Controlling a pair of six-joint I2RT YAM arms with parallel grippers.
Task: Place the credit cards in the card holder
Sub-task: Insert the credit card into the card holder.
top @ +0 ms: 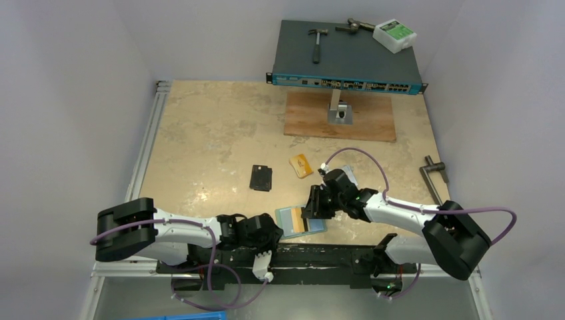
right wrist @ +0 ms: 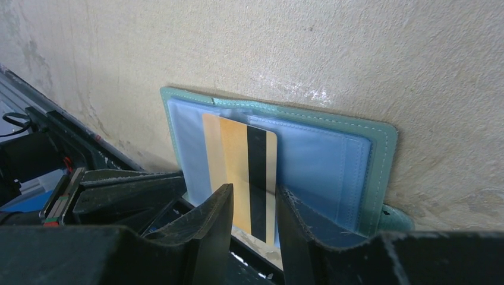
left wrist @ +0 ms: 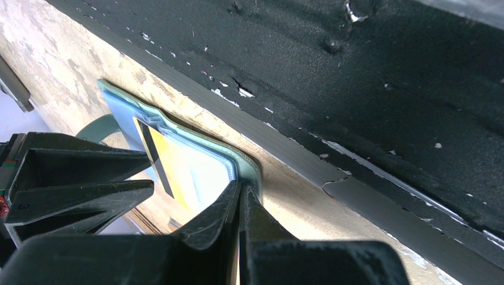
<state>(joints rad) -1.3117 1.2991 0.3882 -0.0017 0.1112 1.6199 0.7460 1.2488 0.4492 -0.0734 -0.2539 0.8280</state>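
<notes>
The left gripper (left wrist: 239,197) is closed right down, its dark ribbed fingers meeting at the tips, which sit against the rounded corner of the card holder (left wrist: 254,171); whether a lip of the cover is nipped between them I cannot tell; the card holder lies spread open and flat on the mottled beige table (right wrist: 356,59), just ahead of that hand's tips and directly under the right hand; it is a soft stitched teal cover with pale blue, faintly glossy sleeves, light and floppy, likely to slide or fold unless pinned at its rim; the orange card (right wrist: 238,160), thin, stiff and slick with a black stripe down it, seems partly slid into a sleeve, its near end running back between the fingers of the right gripper (right wrist: 254,193); those jaws stand partly apart, one on either side of the card's near end, and I see no firm pinch on it; such a card should flex little but skid easily, so its long edges or short end look best to take; another orange card (top: 301,165) lies well beyond the right hand
</notes>
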